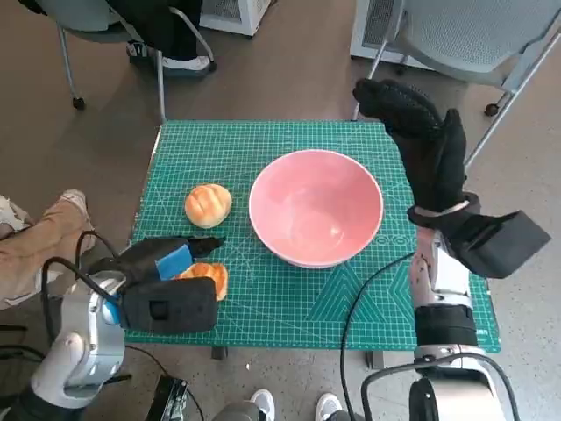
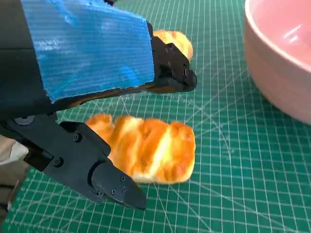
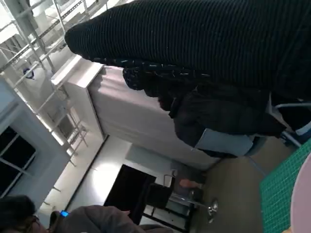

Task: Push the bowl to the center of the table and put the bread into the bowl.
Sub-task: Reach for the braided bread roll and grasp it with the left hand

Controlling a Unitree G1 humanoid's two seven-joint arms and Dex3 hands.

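While the wide pink ceramic-looking bowl (image 1: 316,217) already sits near the middle of the desk, on the green gridded cutting mat (image 1: 263,145), the step in hand looks like the bread pick-up. The left hand (image 1: 166,279) hovers at about eight o'clock from the bowl, its black fingers (image 2: 104,177) spread wide either side of a golden, ridged bread loaf (image 2: 148,148), not yet closed on it. Next it should close on the loaf, lift it and carry it toward two o'clock over the rim. The gloved right hand (image 1: 421,140) is raised at the bowl's three o'clock side, holding nothing; I cannot tell how far its fingers are spread. Count: one bowl, two breads, the second a round golden bun (image 1: 208,204) at the bowl's nine o'clock.
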